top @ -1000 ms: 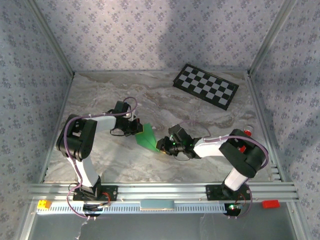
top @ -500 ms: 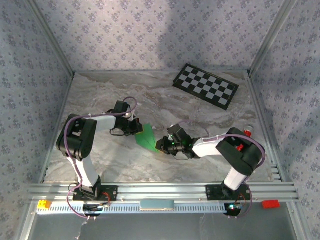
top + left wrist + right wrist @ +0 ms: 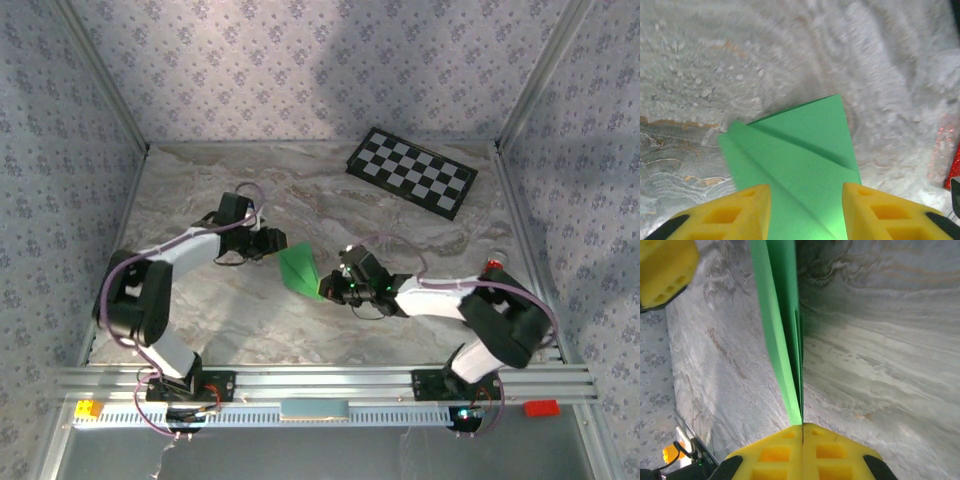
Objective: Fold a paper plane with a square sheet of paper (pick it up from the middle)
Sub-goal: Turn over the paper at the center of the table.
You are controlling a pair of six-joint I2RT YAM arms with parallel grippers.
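The bright green paper (image 3: 298, 268) is folded into a pointed shape with diagonal creases and is held off the marble table (image 3: 200, 190) between the two arms. My right gripper (image 3: 328, 291) is shut on its lower right end; in the right wrist view the paper (image 3: 780, 330) runs edge-on out of the closed gripper (image 3: 802, 427). My left gripper (image 3: 278, 243) is at the paper's upper left edge. In the left wrist view the gripper (image 3: 806, 192) stands open, with the paper (image 3: 800, 155) lying between and beyond its yellow fingers (image 3: 747, 210).
A black-and-white checkerboard (image 3: 411, 171) lies at the back right of the table. Patterned walls and metal frame posts close in the sides. On the front rail sit a small yellow block (image 3: 88, 408) and a red one (image 3: 540, 407).
Both arms have lifted higher, elbows moving outward. The left gripper shifted slightly back, and the paper has swung with the right gripper to point more toward the back.
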